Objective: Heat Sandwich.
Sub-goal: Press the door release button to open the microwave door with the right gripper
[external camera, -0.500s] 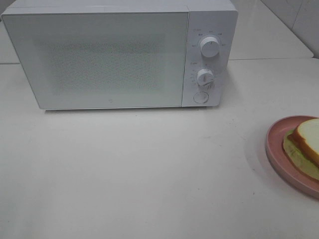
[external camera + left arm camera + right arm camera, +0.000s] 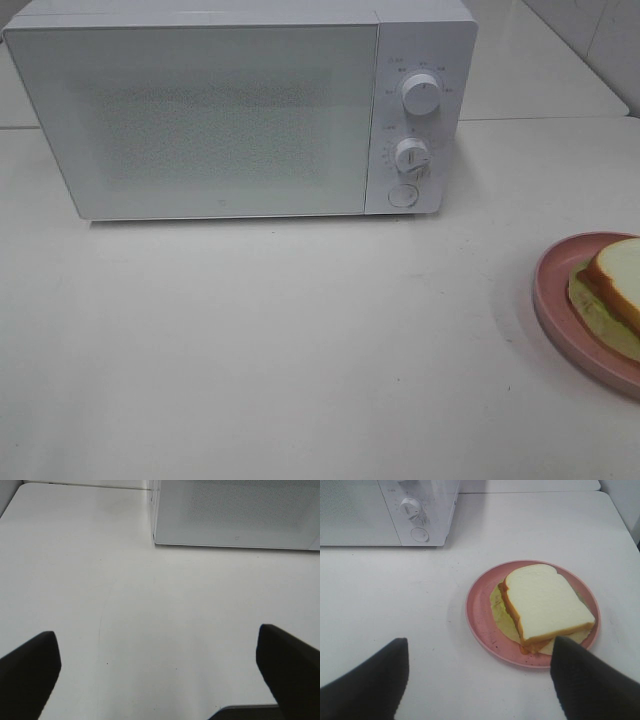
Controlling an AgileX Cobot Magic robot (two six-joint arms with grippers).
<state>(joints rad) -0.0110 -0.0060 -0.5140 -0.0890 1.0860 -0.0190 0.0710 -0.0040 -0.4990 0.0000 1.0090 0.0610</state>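
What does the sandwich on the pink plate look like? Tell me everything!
The sandwich has thick, soft-looking white bread with a tan crust, and pale green-yellow filling pokes out around the edges. It looks whole and lies flat on a round pink plate, the only thing touching it. The plate sits on the white table, to the right of the closed microwave and nearer the front.

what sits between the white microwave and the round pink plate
Only bare white tabletop separates white microwave and pink plate, per the exterior high view.
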